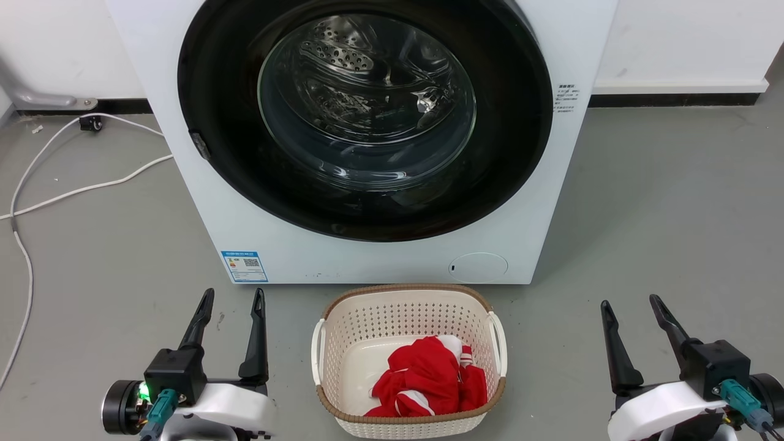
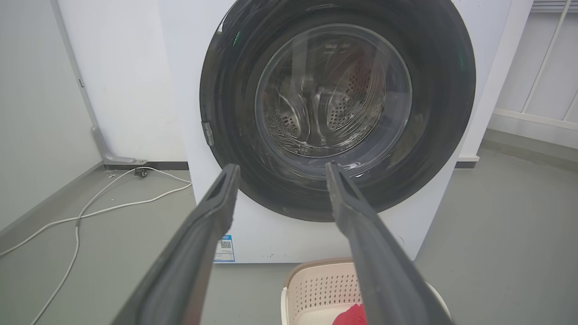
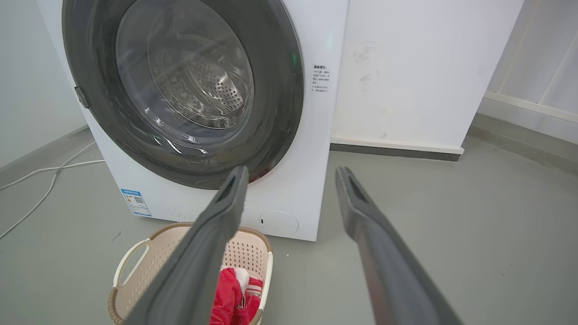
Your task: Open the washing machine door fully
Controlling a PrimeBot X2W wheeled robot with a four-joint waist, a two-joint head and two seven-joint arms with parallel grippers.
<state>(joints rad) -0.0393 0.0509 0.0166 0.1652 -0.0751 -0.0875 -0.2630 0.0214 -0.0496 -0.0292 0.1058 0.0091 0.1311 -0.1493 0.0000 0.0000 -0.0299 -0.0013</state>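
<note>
The basket (image 1: 404, 312), six o'clock of the shut washing machine door (image 1: 214, 92), holds a red-and-white cloth (image 1: 429, 376); left hand (image 1: 234, 294) and right hand (image 1: 629, 300) spread wide, empty.

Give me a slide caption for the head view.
Left gripper and right gripper sit open before the closed washing machine door, laundry basket between them.

The door (image 1: 367, 122) has a glossy black rim, smooth as lacquer, around clear, reflective glass. Through the glass shows the drum (image 1: 343, 55), bright perforated steel. The washer (image 1: 367, 260) is smooth white with a soft sheen, and its blue label (image 1: 244, 266) looks like a printed sticker. The basket (image 1: 331, 343) is cream perforated plastic with a brown woven-looking rim. In it lies crumpled red and white cloth (image 1: 429, 380). The floor (image 1: 643, 214) is matt grey. The left end effector (image 1: 231, 298) and right end effector (image 1: 631, 304) are matt and dark.
</note>
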